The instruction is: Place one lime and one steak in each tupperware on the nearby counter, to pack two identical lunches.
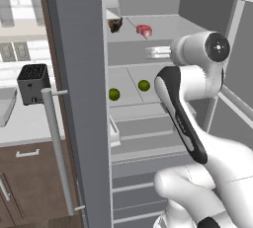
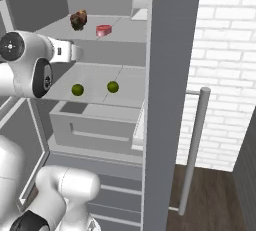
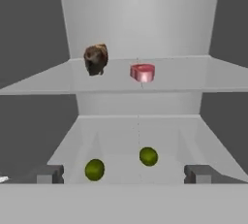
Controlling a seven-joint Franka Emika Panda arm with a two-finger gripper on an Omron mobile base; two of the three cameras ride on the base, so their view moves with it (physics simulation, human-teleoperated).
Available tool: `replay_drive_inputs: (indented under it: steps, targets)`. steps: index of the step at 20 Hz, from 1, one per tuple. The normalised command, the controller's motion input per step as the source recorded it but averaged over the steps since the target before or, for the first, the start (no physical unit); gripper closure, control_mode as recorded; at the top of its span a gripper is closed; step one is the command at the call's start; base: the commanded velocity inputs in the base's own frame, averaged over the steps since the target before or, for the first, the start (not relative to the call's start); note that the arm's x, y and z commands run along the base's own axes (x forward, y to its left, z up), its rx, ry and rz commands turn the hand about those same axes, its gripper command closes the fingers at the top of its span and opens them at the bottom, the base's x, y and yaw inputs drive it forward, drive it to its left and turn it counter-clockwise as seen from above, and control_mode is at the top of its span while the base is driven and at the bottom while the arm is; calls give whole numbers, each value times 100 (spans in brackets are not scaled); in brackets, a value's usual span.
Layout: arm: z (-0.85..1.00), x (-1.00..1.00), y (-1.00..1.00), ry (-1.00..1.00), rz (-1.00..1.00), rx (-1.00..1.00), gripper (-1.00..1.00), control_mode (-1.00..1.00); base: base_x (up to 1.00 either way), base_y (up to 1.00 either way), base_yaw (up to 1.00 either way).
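We judge nothing packed yet: both limes (image 3: 94, 169) (image 3: 148, 156) lie mid lower fridge shelf (image 3: 121, 140), both steaks (image 3: 96, 58) (image 3: 143, 72) near the upper shelf's front edge, our tool (image 3: 124, 173) released and empty.

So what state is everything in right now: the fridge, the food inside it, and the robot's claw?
Fridge door: swung open.
Brown steak: on the upper shelf, untouched.
Red steak: on the upper shelf, beside the brown one, apart from it.
Two limes: on the lower shelf, apart from each other.
Gripper: open, holding nothing, facing into the fridge.
Toaster: standing on the counter.
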Motion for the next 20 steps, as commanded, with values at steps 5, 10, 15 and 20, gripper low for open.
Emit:
replay_drive_inputs:
  steps: [5,10,15,20]
  targets:
    - [30,0,42,-1,0,6,-100,-100,0,0,0]
    - [24,2,0,-1,0,12,-100,-100,0,0,0]
    - [6,10,6,0,13,4,-100,-100,0,0,0]
    - [3,25,15,6,14,-4,-100,-100,0,0,0]
